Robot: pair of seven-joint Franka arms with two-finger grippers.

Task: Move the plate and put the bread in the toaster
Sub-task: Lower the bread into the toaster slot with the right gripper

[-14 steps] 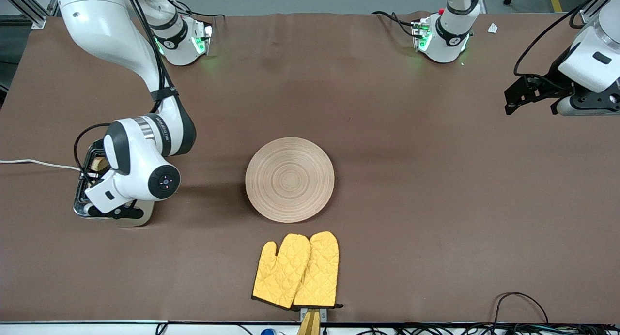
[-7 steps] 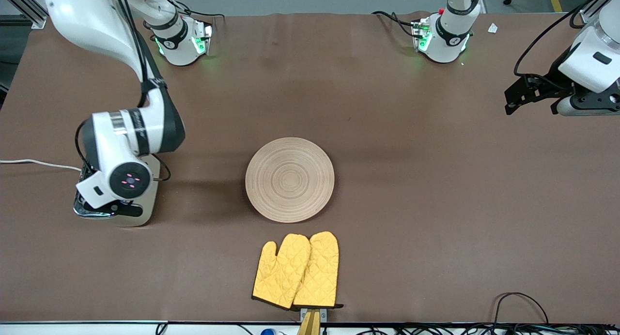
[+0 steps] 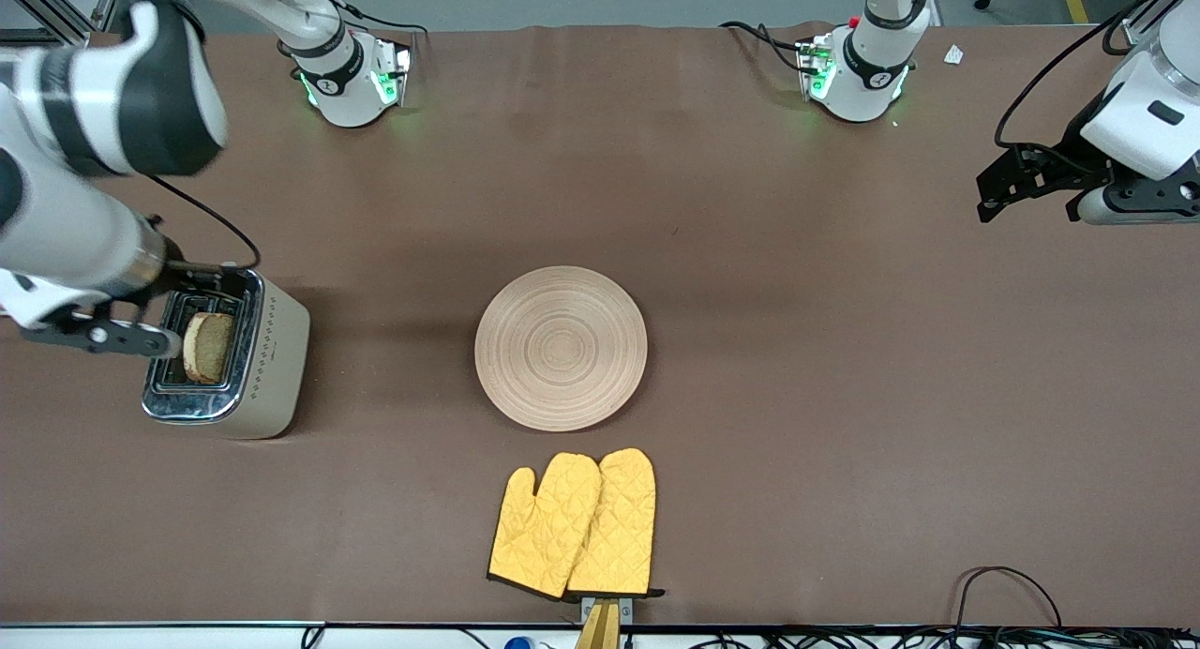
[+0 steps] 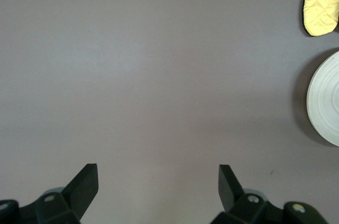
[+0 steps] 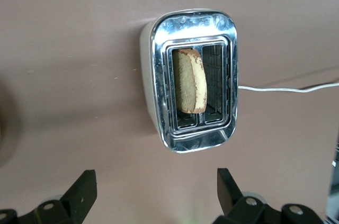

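Half hidden in its slot: bread [image 3: 208,346], speckled tan with a darker brown crust, standing on edge and leaning, lower part sunk out of sight. Held by toaster [image 3: 272,368], cream-sided with shiny chrome top, directly below right claw [image 5: 156,177]. Right claw spread wide, gripping nothing, hovering over toaster; in front view largely covered by its own arm. White cord [image 5: 286,89] trailing from toaster and cut off at picture edge. Left claw [image 4: 158,170] likewise spread wide and empty, waiting over bare bench [image 4: 159,75] at left arm's end, well apart from plate [image 3: 561,348]. Plate pale wood with ring grooves, mid-bench between both claws, clipped by the edge in left wrist view. Yellow oven mitts [image 3: 574,522] near plate, closer to front camera.
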